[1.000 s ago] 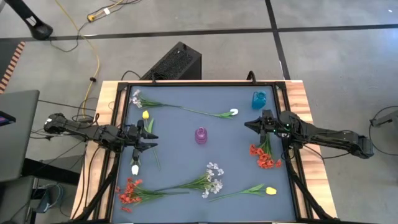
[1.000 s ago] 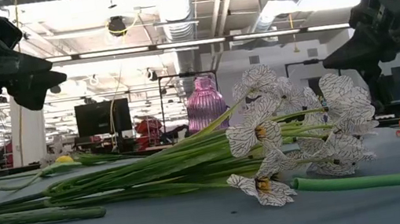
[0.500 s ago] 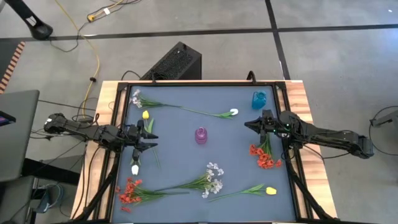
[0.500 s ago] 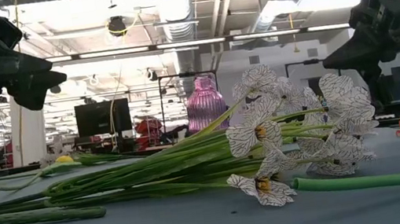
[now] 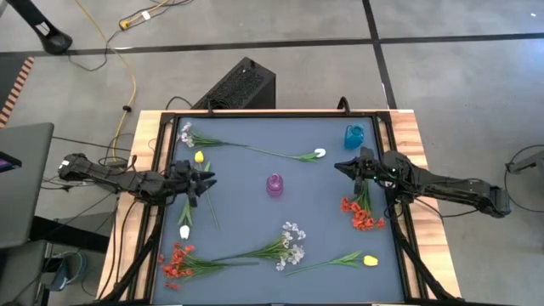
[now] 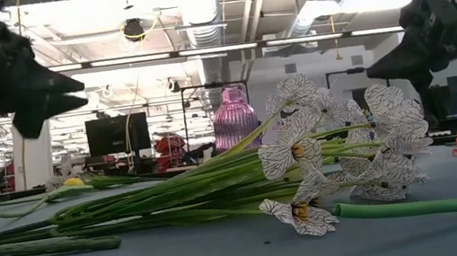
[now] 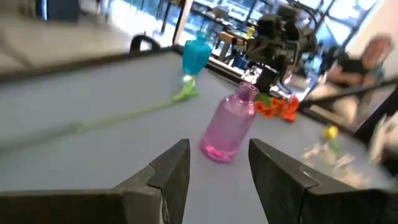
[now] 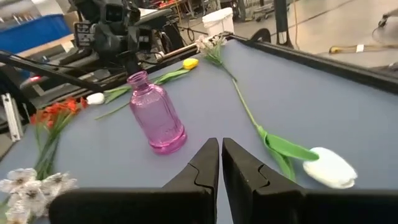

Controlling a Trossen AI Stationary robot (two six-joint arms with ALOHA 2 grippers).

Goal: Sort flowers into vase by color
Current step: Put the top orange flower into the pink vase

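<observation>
A pink vase [image 5: 274, 184] stands mid-table and a blue vase [image 5: 354, 135] stands at the far right. Flowers lie flat on the mat. There are a white-lilac spray [image 5: 186, 133], a white tulip [image 5: 320, 153], a yellow tulip [image 5: 199, 156], another white tulip [image 5: 184, 230], a red bunch [image 5: 176, 260], a white spray [image 5: 291, 244], a second yellow tulip [image 5: 371, 260] and a second red bunch [image 5: 363, 217]. My left gripper [image 5: 206, 179] hovers open at the left edge, pointing level at the pink vase [image 7: 229, 127]. My right gripper [image 5: 337, 167] hovers shut at the right edge, above the mat.
Black frame rails [image 5: 161, 195] and wooden side strips [image 5: 408, 136] border the mat. A black box [image 5: 242, 85] sits on the floor beyond the far edge. A person [image 7: 373, 56] sits beyond the table in the left wrist view. Bare mat lies between the pink vase and the white spray.
My left gripper has rolled about its own pointing line while moving a little toward the far edge. In the high view its two fingers still show spread apart side by side. The flowers and vases have not moved.
</observation>
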